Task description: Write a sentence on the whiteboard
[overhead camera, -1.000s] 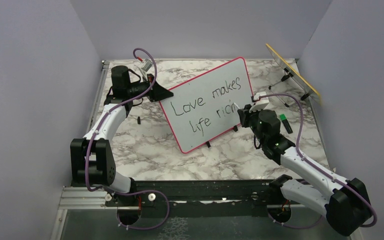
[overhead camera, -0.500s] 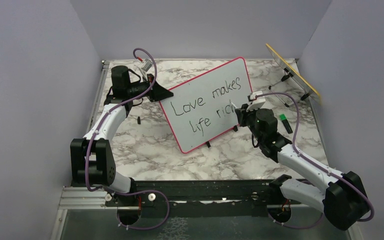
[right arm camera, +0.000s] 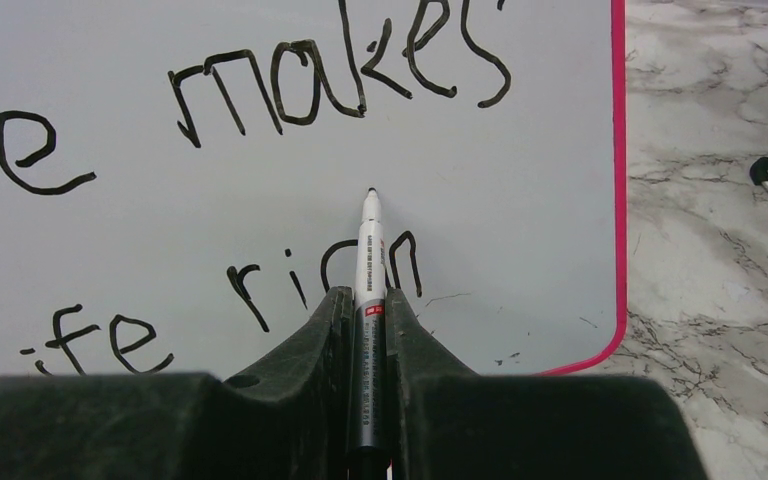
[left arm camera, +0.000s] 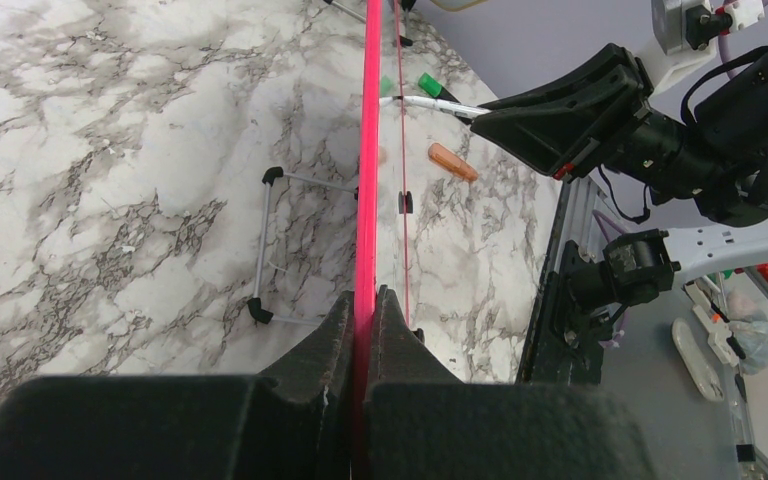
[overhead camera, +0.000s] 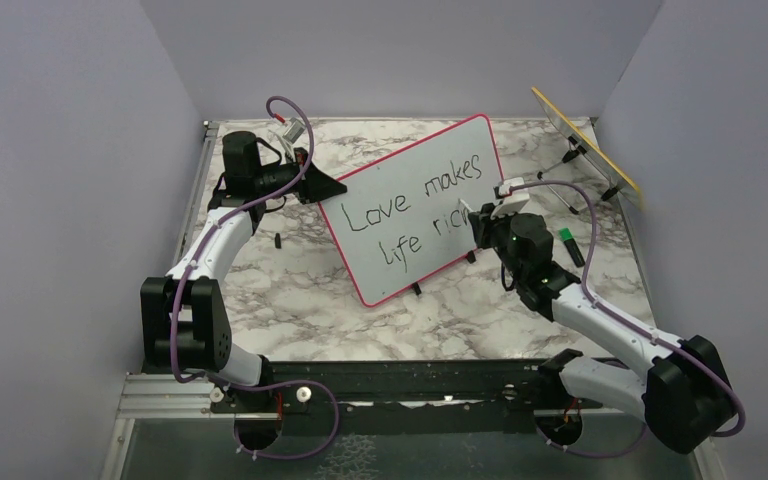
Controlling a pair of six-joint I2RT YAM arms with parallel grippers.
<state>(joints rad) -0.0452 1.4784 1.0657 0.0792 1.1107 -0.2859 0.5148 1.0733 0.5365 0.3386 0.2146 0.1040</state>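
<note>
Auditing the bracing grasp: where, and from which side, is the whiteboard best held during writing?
Grip the whiteboard by its thin pink-red frame at the left edge. Come edge-on from the left, with one finger on each face. The panel is flat and thin and stands on edge, and the right hand with its marker occupies the writing face. The left hand is clamped exactly there.

This is a robot lab. Plain walls [overhead camera: 60, 150] box in a marble counter [overhead camera: 300, 300], and a left arm [overhead camera: 210, 245] and right arm [overhead camera: 610, 335] sit on a metal rail [overhead camera: 155, 395].
</note>
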